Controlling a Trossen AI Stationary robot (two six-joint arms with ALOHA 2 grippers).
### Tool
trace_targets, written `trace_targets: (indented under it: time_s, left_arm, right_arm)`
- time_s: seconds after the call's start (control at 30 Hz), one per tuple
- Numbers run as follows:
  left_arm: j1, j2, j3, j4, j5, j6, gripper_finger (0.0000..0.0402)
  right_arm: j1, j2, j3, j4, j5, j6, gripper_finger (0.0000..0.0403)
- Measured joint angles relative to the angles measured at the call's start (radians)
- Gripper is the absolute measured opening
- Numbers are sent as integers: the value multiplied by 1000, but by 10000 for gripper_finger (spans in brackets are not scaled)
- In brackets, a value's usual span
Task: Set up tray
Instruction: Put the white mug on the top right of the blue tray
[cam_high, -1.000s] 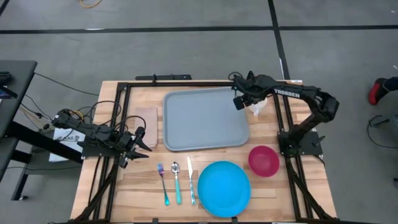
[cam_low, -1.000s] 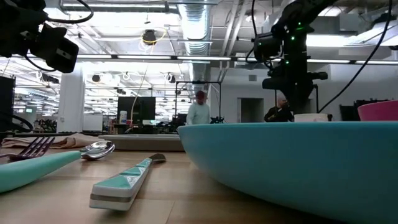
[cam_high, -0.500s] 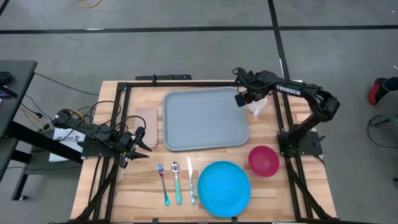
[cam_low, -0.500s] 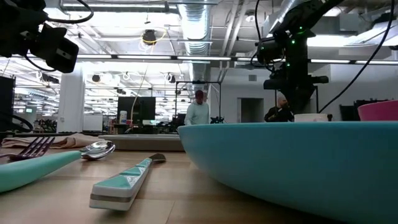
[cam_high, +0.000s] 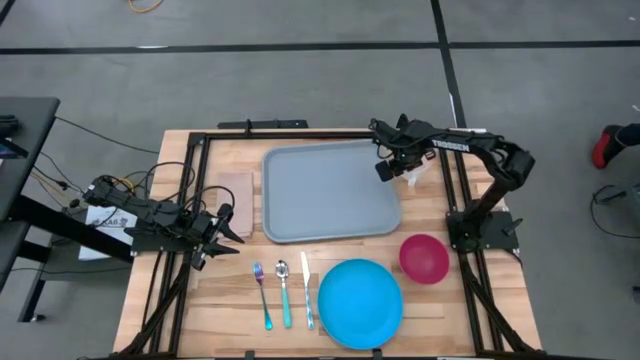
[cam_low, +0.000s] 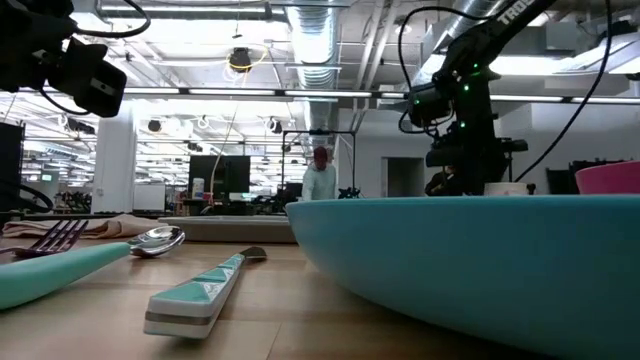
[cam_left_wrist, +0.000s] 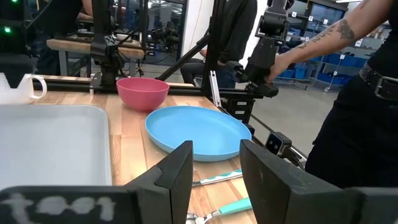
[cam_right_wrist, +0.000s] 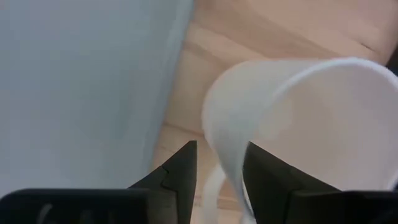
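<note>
The grey-blue tray (cam_high: 330, 195) lies flat at the table's far middle. A white cup (cam_high: 413, 172) with a handle stands on the wood just off the tray's right rim. My right gripper (cam_high: 398, 168) is open and hangs over the cup from above. In the right wrist view, my right gripper (cam_right_wrist: 221, 174) has the cup's (cam_right_wrist: 298, 118) thin wall between its two fingers, one finger inside and one outside. My left gripper (cam_high: 235, 226) is open and waits raised at the table's left side, next to the tan napkin (cam_high: 237, 198). My right gripper straddles the cup's wall (cam_right_wrist: 217, 143) near the rim, pointing down. The gap between the fingers is far wider than the wall. I cannot tell whether either finger touches it. The cup stands on the table.
A round bright-blue plate (cam_high: 360, 302) lies at the near edge, with a pink bowl (cam_high: 424, 258) to its right. A fork (cam_high: 262, 290), spoon (cam_high: 284, 290) and knife (cam_high: 306, 290) lie left of the plate. A person's arm (cam_left_wrist: 323, 37) shows beyond the table.
My right gripper has come down over the white cup, and its arm's elbow has drawn in toward the table. The cup, the tray and the left arm have stayed where they were.
</note>
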Motion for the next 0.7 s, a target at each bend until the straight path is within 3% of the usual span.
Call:
trace_targets:
  time_s: [0.33,0.53,0.7]
  left_arm:
    - [0,0,0,0,0,0,121]
    - [0,0,0,0,0,0,121]
    - [0,0,0,0,0,0,121]
  right_arm:
    - [28,6,0,19,35,0,9]
    - [32,6,27,4,24,-29,9]
    - [62,6,160,-35,21,-108,8]
